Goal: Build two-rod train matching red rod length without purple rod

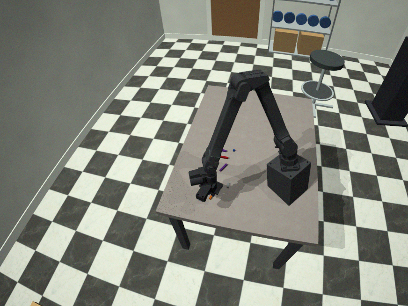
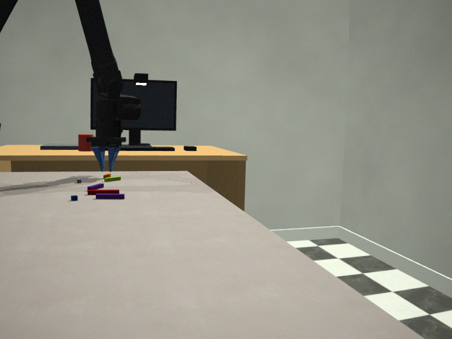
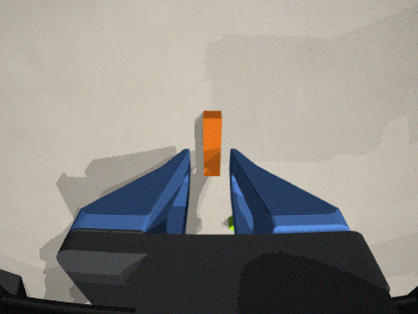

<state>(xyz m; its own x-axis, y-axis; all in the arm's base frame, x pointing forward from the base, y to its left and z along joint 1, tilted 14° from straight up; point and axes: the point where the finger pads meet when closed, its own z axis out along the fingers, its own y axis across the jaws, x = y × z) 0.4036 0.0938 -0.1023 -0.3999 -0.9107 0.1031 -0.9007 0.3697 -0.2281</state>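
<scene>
My gripper (image 2: 106, 171) (image 3: 210, 158) is open and empty, its blue fingertips a little above the table. The orange rod (image 1: 210, 197) (image 2: 107, 175) (image 3: 212, 140) lies flat below; in the wrist view its near end shows between the fingertips. The lime rod (image 2: 112, 179) (image 3: 231, 223) lies beside it, mostly hidden in the wrist view and hidden in the top view. The grey rod (image 1: 228, 185) (image 2: 79, 181) lies apart, seen nearly end-on in the exterior view. The red rod (image 1: 224, 157) (image 2: 103, 192) lies flat between two purple rods. The blue rod (image 1: 234, 150) (image 2: 73, 198) lies apart.
One purple rod (image 1: 223, 167) (image 2: 95, 186) lies slanted; the other purple rod (image 1: 224, 150) (image 2: 110, 196) lies past the red rod. The table (image 1: 263, 220) (image 2: 219, 273) has its corner beyond the orange rod. The arm's black base stands on the table.
</scene>
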